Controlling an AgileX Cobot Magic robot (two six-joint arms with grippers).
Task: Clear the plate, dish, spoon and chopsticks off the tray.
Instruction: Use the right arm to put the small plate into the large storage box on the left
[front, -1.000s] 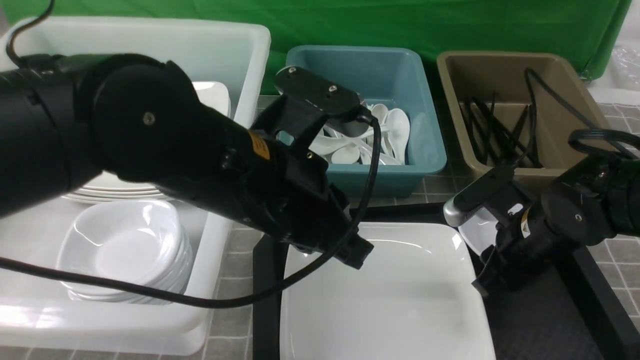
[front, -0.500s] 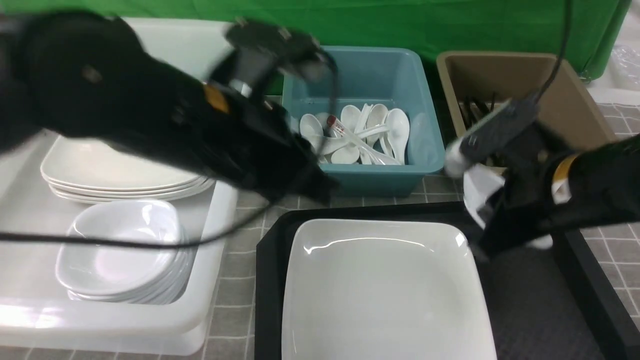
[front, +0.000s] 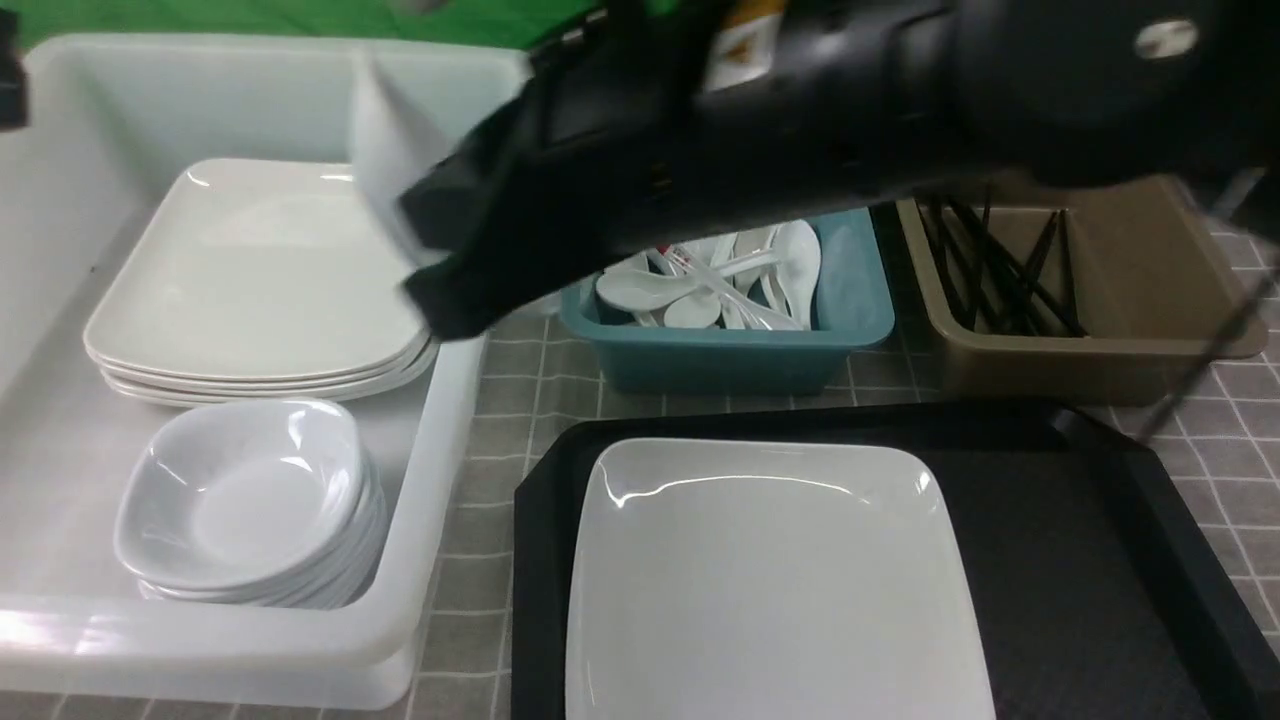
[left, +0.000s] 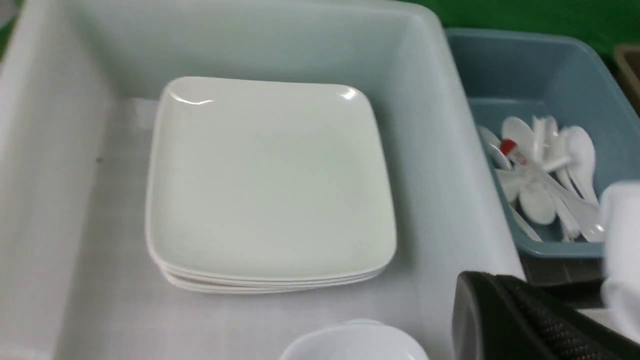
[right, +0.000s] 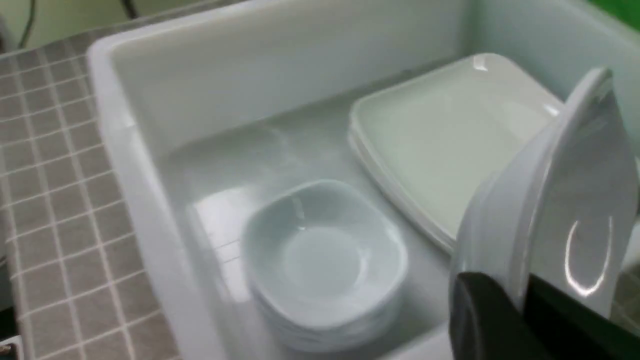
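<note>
Pinching the dish (right: 550, 200) on edge, right tool (right: 522, 295) hangs over the white tub (front: 250, 640). Left tool (left: 480, 300) is pressed together. The plate (front: 770, 580) lies on the tray (front: 1080, 560).

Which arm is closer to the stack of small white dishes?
Right: its fingers hold a small white dish over the white tub, near that stack; the left arm barely shows, far left.

Front view high, facing forward over tray (front: 1090, 560) and white bin (front: 200, 650), both wrist views close above that bin
</note>
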